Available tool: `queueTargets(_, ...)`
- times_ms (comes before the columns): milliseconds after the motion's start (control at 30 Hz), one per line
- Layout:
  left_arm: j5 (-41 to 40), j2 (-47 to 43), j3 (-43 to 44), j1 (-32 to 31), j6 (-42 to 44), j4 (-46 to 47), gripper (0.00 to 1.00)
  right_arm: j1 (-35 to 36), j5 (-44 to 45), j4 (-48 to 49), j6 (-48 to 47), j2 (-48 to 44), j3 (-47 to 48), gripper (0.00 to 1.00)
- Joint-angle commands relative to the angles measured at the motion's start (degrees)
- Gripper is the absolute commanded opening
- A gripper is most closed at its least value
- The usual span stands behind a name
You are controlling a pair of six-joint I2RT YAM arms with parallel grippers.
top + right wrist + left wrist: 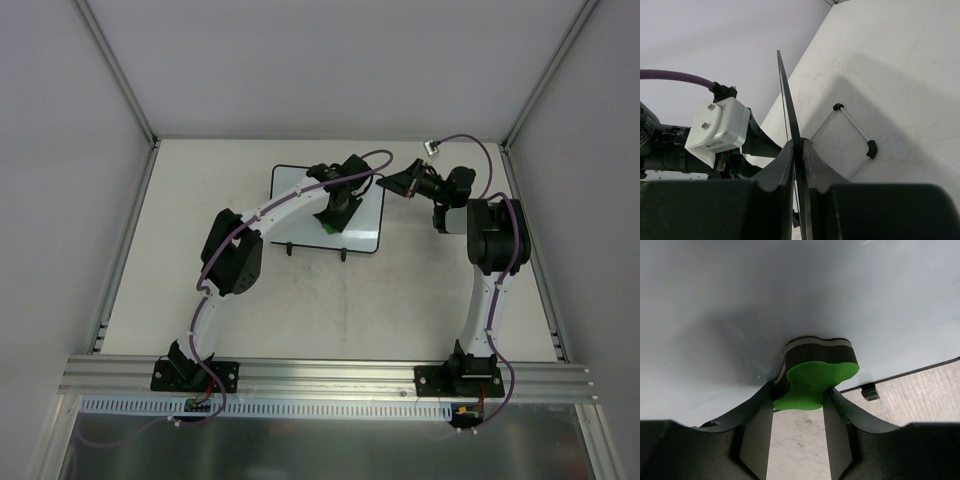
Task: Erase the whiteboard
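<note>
The whiteboard (300, 205) stands tilted at the back middle of the table, white with a thin black frame. My left gripper (335, 222) is shut on a green-topped eraser block (815, 382) and presses its dark felt side against the board's white face (740, 305). No marks show on the board there. My right gripper (400, 183) is shut on the board's right edge; in the right wrist view the black frame edge (788, 105) runs up from between the fingers (812, 165). The left gripper's camera housing (717, 125) shows beyond the board.
The board's wire stand with black feet (871, 148) rests on the table behind it. Two black feet show below the frame. Grey enclosure walls and aluminium posts (120, 75) surround the table. An aluminium rail (330, 375) runs along the front.
</note>
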Motion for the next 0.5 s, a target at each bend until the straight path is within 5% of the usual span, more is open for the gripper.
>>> queueTargets(0,-0.51,-2.47,-4.22,-0.04,-1.84,0.63,0.00,1.14,-2.19,10.94,0.26,-1.13,1.37,0.00)
queueTargets(467,0.02,-5.20,-7.93,-1.89,-2.11,1.60,0.00,1.32,-2.28,10.94,0.35,-1.22,1.90,0.00)
